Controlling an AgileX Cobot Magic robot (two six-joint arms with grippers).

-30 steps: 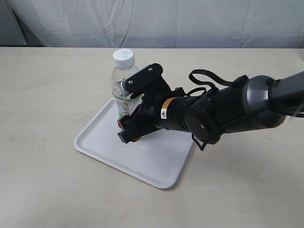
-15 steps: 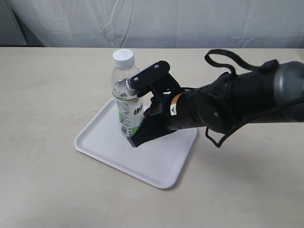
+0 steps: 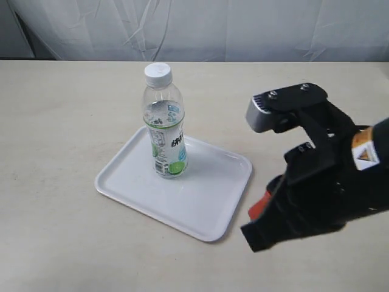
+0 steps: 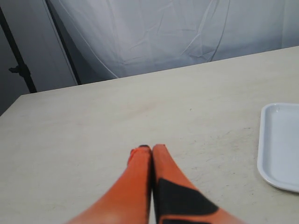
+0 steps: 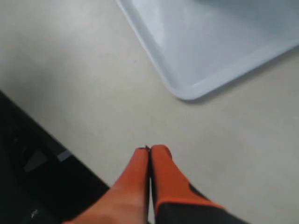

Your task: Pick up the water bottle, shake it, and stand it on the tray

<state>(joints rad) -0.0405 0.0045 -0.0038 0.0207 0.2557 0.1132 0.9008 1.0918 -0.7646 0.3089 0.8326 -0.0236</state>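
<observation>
the water bottle (image 3: 165,125) is standing upright on the tray (image 3: 200,207), near the centre of it, white cap (image 3: 158,73) up and nothing touching it, so the placing is looking done

the main risk from here is sitting with the right arm (image 3: 340,182): it is bulky and is hanging well up beside the tray's corner that is pointing toward the near right of the surface. a careless sweep down toward the middle could be catching the raised rim, jolting the light tray and toppling a tall, narrow bottle that is resting on a small base. the bottle is standing near the tray's centre, though a tip could still be sending it off the tray and rolling across the surface. any water moving inside would be making it less steady, though the pictures are not showing that

the right tool (image 3: 258,222) is pointing down and toward the near edge of the surface, its orange fingers (image 5: 154,161) pressing together with nothing between them, and below the tips the right wrist view is showing bare surface, with the tray corner well ahead of them. the left tool (image 4: 150,148) is likewise closed and empty, fingers meeting at the tips, reaching nearly level, well above bare surface, toward the curtain (image 4: 163,32), with one tray rim lying off to its side; that arm is not showing in the exterior view
</observation>
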